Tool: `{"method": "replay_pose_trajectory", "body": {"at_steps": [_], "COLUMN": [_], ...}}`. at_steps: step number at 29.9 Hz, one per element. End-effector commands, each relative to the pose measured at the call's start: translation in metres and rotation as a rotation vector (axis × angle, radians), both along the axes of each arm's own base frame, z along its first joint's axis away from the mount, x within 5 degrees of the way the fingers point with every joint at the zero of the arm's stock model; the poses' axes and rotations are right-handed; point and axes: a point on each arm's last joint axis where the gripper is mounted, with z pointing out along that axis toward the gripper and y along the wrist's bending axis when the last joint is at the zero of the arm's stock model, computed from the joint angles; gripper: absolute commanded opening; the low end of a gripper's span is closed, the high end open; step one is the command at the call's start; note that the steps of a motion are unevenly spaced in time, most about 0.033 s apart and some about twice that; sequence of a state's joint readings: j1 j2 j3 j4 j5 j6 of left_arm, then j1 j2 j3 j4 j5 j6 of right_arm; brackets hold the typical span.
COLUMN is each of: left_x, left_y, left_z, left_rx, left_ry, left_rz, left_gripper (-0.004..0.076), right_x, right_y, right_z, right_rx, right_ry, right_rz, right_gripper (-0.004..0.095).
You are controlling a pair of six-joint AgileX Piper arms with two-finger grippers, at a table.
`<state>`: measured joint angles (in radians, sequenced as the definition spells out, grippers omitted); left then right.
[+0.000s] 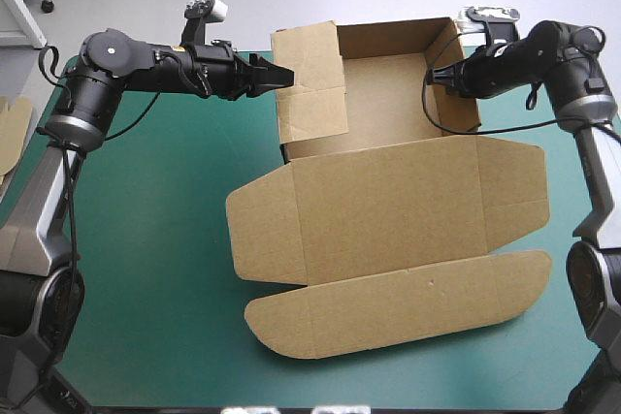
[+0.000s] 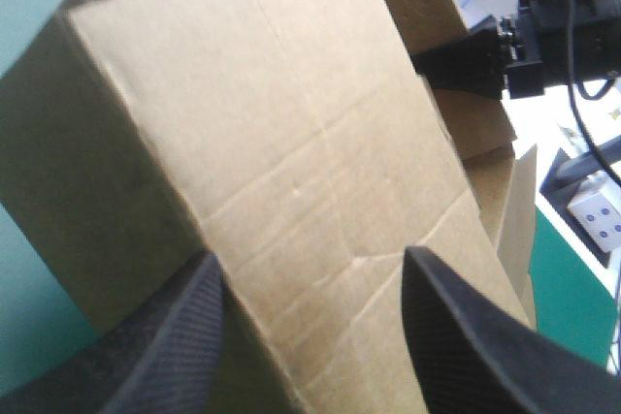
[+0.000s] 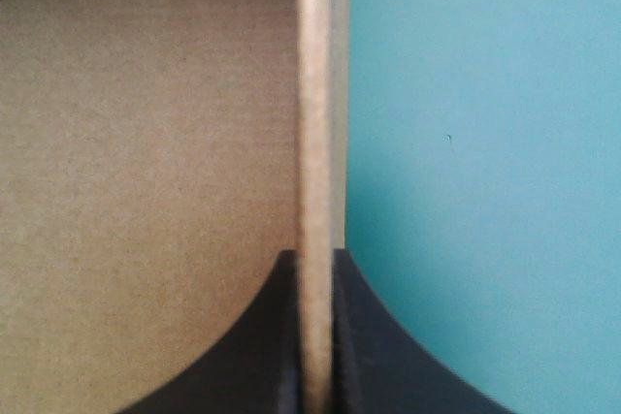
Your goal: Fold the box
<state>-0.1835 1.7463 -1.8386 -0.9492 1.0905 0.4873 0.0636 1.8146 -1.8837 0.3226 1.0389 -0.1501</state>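
The brown box [image 1: 388, 191] stands as an open tray at the far middle of the table, its lid [image 1: 388, 269] lying flat toward the near edge. My left gripper [image 1: 279, 77] is at the tray's left wall flap [image 1: 310, 79], which is folded inward over the tray. In the left wrist view that gripper [image 2: 312, 257] is open, the brown flap [image 2: 272, 143] filling the space just ahead of its fingers. My right gripper [image 1: 441, 75] is at the tray's right wall [image 1: 456, 84]. In the right wrist view that gripper [image 3: 312, 257] is shut on the wall's edge [image 3: 315, 94].
More brown board [image 1: 12, 123] shows at the table's left edge. Teal-green cover [image 1: 155, 239] lies bare to the left of the box and along the near edge. My right gripper [image 2: 466, 55] shows beyond the flap in the left wrist view.
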Motion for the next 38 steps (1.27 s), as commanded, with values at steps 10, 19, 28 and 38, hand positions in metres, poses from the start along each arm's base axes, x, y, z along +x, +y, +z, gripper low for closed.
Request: {"method": "replay_pose_trajectory", "body": {"at_steps": [10, 19, 28, 38], "left_x": [-0.005, -0.002, -0.007, 0.0], "left_y": [-0.004, -0.004, -0.016, -0.016], "left_z": [0.011, 0.006, 0.005, 0.009], "left_rx": [0.05, 0.132, 0.265, 0.369], "left_ry": [-0.006, -0.005, -0.026, 0.014], "left_rz": [0.065, 0.143, 0.172, 0.201], "left_gripper": [0.0404, 0.0404, 0.0388, 0.0383], "right_x": [-0.009, -0.01, -0.011, -0.013], "right_y": [0.016, 0.02, 0.029, 0.032], "right_z": [0.037, 0.037, 0.036, 0.034], "right_rx": [0.134, 0.154, 0.158, 0.139], "right_ry": [-0.144, -0.134, -0.13, -0.105], "right_rz": [-0.035, -0.05, -0.074, -0.081], "right_gripper": [-0.0018, -0.0018, -0.0018, -0.0018]}}
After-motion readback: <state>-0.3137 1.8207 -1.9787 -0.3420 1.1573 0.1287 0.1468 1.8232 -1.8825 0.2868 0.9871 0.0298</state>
